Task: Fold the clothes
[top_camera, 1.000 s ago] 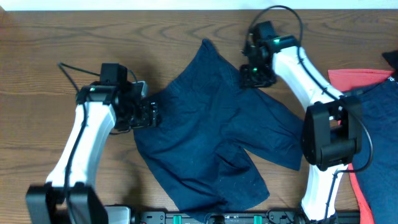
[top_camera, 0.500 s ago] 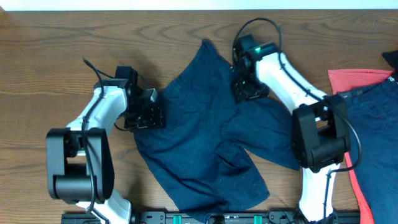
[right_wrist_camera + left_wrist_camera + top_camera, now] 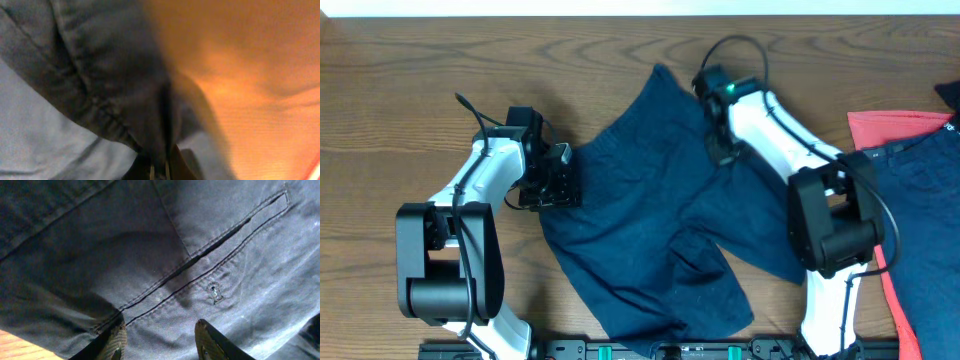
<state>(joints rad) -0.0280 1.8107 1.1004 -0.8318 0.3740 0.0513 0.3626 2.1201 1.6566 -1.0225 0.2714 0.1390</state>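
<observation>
- Since the earlier overhead view the right gripper (image 3: 722, 148) has stayed at nearly the same spot on the upper edge of the shorts (image 3: 650, 230), and its jaws have gone from apart to fully closed.
- The right wrist view shows a dark seamed fold of the shorts running straight into the closed fingertips, so this side appears to have its pinch.
- The left gripper (image 3: 552, 185) has stayed at the left border of the shorts while its arm has swung round. Its jaws have narrowed but stand part-way apart.
- In the left wrist view, flat cloth lies between the two fingertips, just below a pocket slit (image 3: 220, 240) and a buttonhole (image 3: 214, 291). No bunch is pinched there yet.
- The shorts lie spread in the middle of the worktop (image 3: 410, 60), legs toward the robot's edge and unfolded.
- A red garment (image 3: 890, 125) and another blue garment (image 3: 930, 200) wait at the right edge.
- Judged from this, the fold is only being set up, since one side is gripped and the left must finish closing before any lift.
</observation>
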